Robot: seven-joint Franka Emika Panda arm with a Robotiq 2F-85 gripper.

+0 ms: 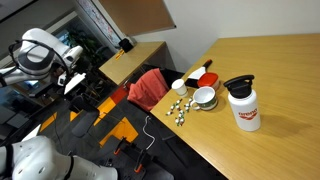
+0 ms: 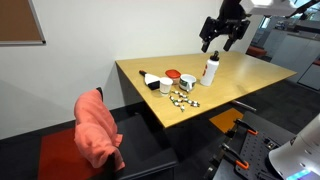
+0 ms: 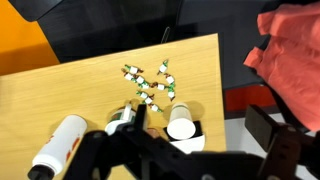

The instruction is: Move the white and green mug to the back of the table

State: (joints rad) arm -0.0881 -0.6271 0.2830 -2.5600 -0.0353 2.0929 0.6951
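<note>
Gripper [image 2: 222, 40] hangs high above the table [image 2: 255, 75], well clear of everything on it, with its two dark fingers spread apart and nothing between them; in the wrist view its fingers fill the bottom edge as a dark blur, too unclear to add anything. On the table, the white and green mug [image 2: 186, 83] stands upright near the side that faces the chair [image 2: 70, 150], and its white inside shows in an exterior view [image 1: 204, 97]. It sits between the tall white bottle [image 2: 211, 68] with the black lid and the small white cup [image 2: 166, 86], close to both, though I cannot tell whether it touches either. A red round thing [image 2: 173, 75] lies just behind the mug, and a scatter of small white and green pieces [image 2: 183, 99] lies just in front of it, toward the table edge. In the wrist view the pieces [image 3: 150, 85] sit mid-table, the bottle [image 3: 57, 143] is at the lower left, the cup [image 3: 181, 122] is to the right, and the mug [image 3: 122, 117] is partly hidden behind the gripper. A red cloth [image 2: 98, 128] is draped over the chair, beside the table and apart from the mug
</note>
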